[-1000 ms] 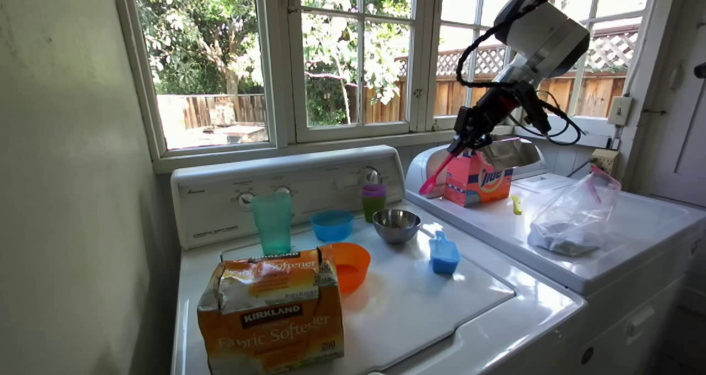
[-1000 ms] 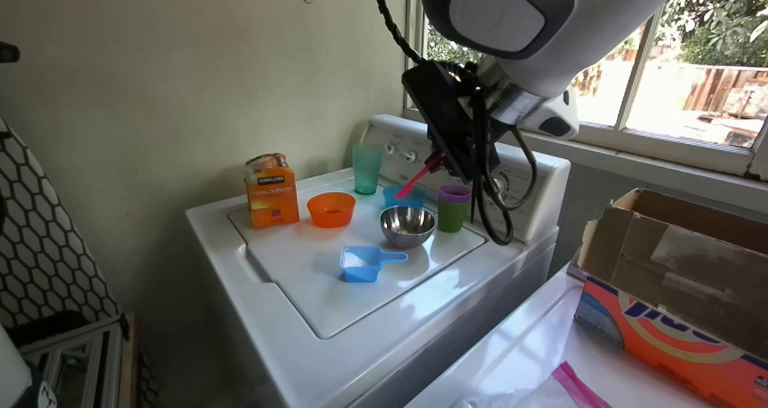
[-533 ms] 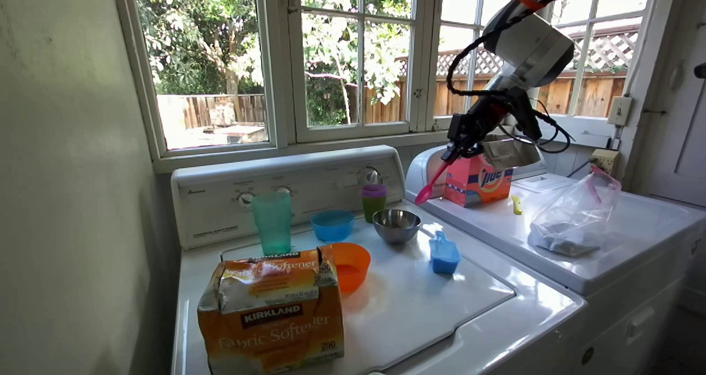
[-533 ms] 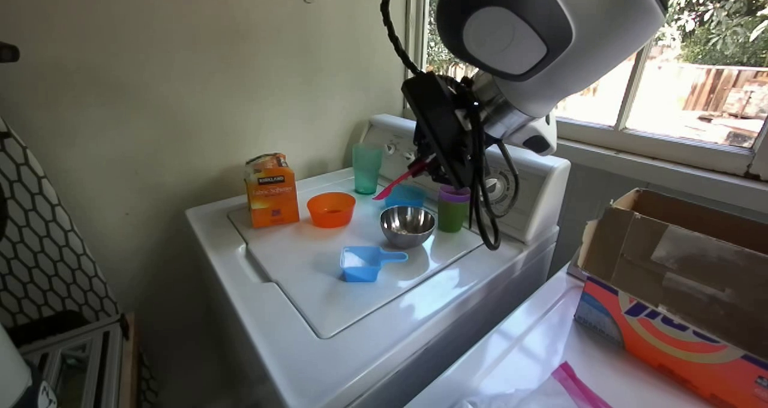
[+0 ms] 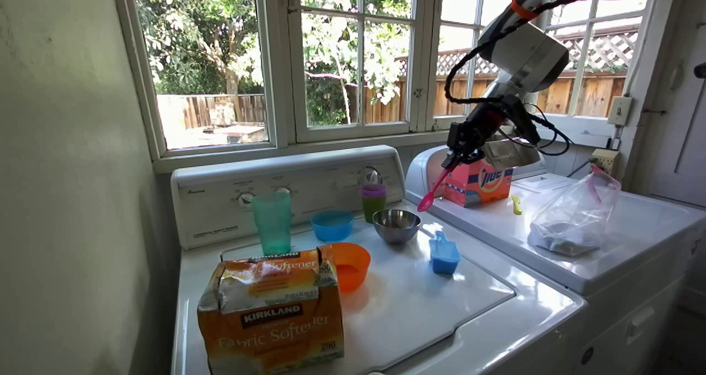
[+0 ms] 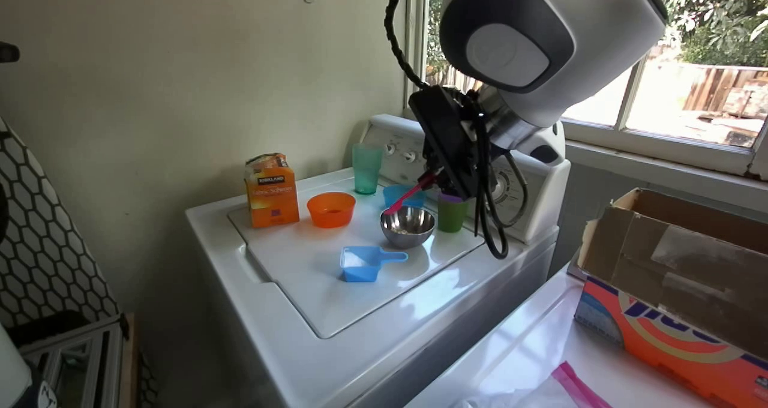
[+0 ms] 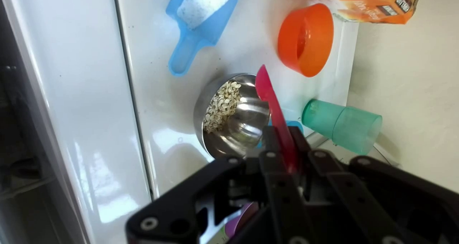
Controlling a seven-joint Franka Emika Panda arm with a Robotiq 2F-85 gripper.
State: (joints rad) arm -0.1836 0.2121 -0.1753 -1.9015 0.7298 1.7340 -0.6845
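The pink spoon (image 7: 277,116) is hanging in the air near the shiny metal bowl (image 5: 396,234), its round end pointing down. The gripper (image 7: 283,132) is pinching the spoon by its handle. Some oats (image 7: 221,107) are lying in the bowl. The bowl is sitting on the white washer (image 6: 336,303). Close by, a blue scoop (image 7: 184,54) is holding white powder (image 7: 204,3), a purple cup (image 5: 374,189) is resting in a green cup (image 5: 374,208), and a small blue bowl (image 5: 332,229) is standing near the cups. Farther off, an orange bowl (image 6: 331,216), a tall see-through cup (image 6: 367,168) and a softener box (image 6: 273,198) are standing. On the next machine (image 5: 656,220), an open soap box (image 6: 678,336) and a plastic bag (image 5: 571,220) are sitting.
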